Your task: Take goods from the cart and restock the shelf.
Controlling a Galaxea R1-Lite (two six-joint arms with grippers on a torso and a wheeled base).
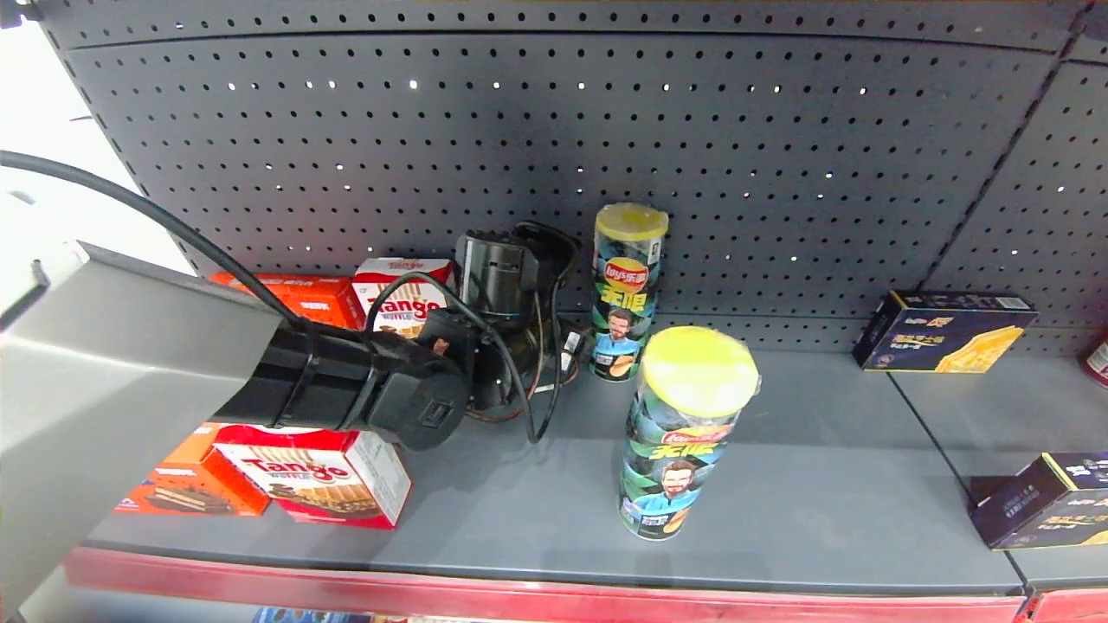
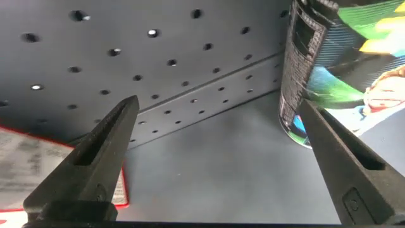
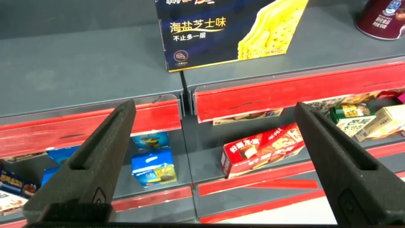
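Okay: left hand (image 2: pixel 216 106) spread wide and empty, centre-left in head view, low over grey metal shelf (image 1: pixel 822 484), facing dark perforated back panel (image 1: pixel 554 130). Just beside one finger (image 2: pixel 342 164), upright tall cylindrical chip can with yellow lid (image 1: pixel 626 294), mid-frame at the back; contact cannot be told. Second matching can (image 1: pixel 684 433) upright, lower centre, nearer the shelf's front edge. Red-and-white wafer box (image 1: pixel 320 480) and orange box (image 1: pixel 195 484) lower left. Dark blue boxes (image 1: pixel 943 329) at right. Right hand (image 3: pixel 215 106) also wide open, empty, before red-edged lower shelves (image 3: pixel 253 95) in right wrist view.
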